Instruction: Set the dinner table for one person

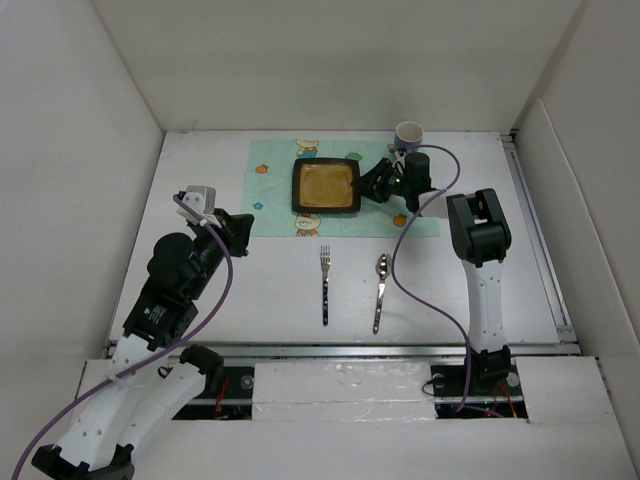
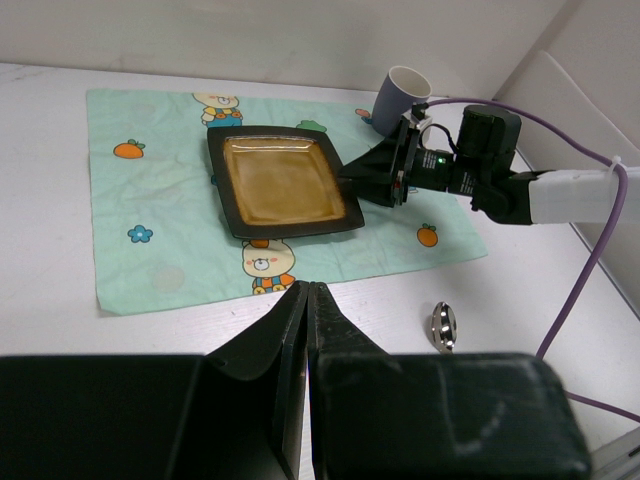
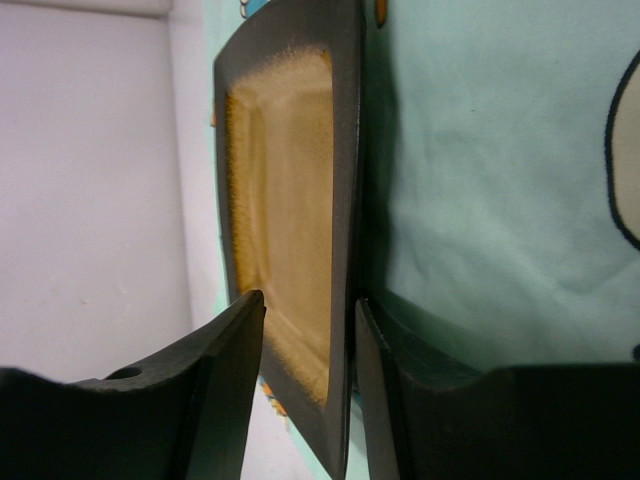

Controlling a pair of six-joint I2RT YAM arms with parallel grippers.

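The white worktop (image 1: 270, 310) fills the middle of the top view, and a silver rail (image 1: 537, 240) runs along its 3 o'clock edge. At the 12 o'clock part of it a mint-green cloth (image 1: 272, 190) with small cartoon prints lies flat. A square plate (image 1: 325, 185), dark at the rim and amber inside, lies on the middle of this cloth. A mug (image 1: 408, 133), white inside, stands upright at about 1 o'clock from the plate, at the far corner of the cloth.

On the bare worktop at 6 o'clock from the plate lie a fork (image 1: 325, 285) and a spoon (image 1: 380, 292). They are side by side but apart, the fork toward 9 o'clock and the spoon toward 3 o'clock. Both have the handle toward the arm bases.

The right gripper (image 1: 366, 185) is at the 3 o'clock rim of the plate. Its jaws are apart, and in the right wrist view the rim stands between the two fingers (image 3: 225, 380), one finger over the amber inside and the other on the outer side. A wide gap shows only on the amber side of the rim, so it seems not to be pressed, though the view is very close and dark.

The left gripper (image 1: 240, 238) is at 8 o'clock from the plate, near the cloth's near corner on that side. Its jaws are closed together with nothing between them
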